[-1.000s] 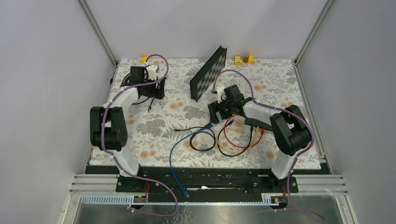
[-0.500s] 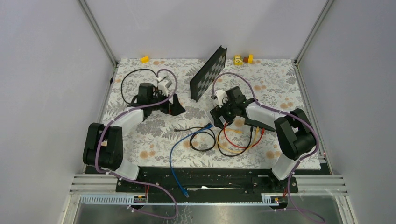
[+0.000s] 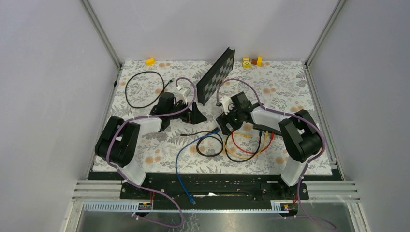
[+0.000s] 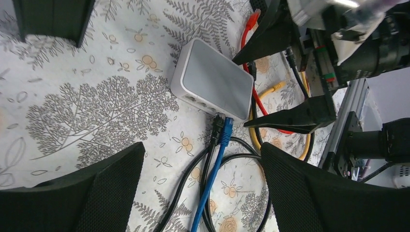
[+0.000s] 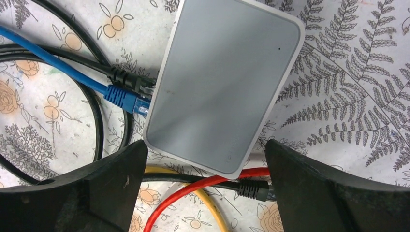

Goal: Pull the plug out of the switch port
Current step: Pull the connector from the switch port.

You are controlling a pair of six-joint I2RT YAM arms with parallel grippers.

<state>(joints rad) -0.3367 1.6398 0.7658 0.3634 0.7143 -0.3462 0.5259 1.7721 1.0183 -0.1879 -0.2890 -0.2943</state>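
Right gripper, jaws spread wide, straddles the pale grey switch. Left gripper, jaws spread, hovers near its blue plug

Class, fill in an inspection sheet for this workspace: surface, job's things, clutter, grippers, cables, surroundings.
Surface: floral mat, flat.
Job's things: pale grey switch lying flat; blue plug and black plug seated in its narrow edge.
Clutter: checkered board propped upright; small yellow block at far edge; flat black box under right arm.
Grippers: left gripper open, over the plugs' cables; right gripper open, straddling the switch; nothing held.
Cables: blue cable, red cable, yellow cable near the switch; black cable loop far left.
Surroundings: grey walls, metal frame.
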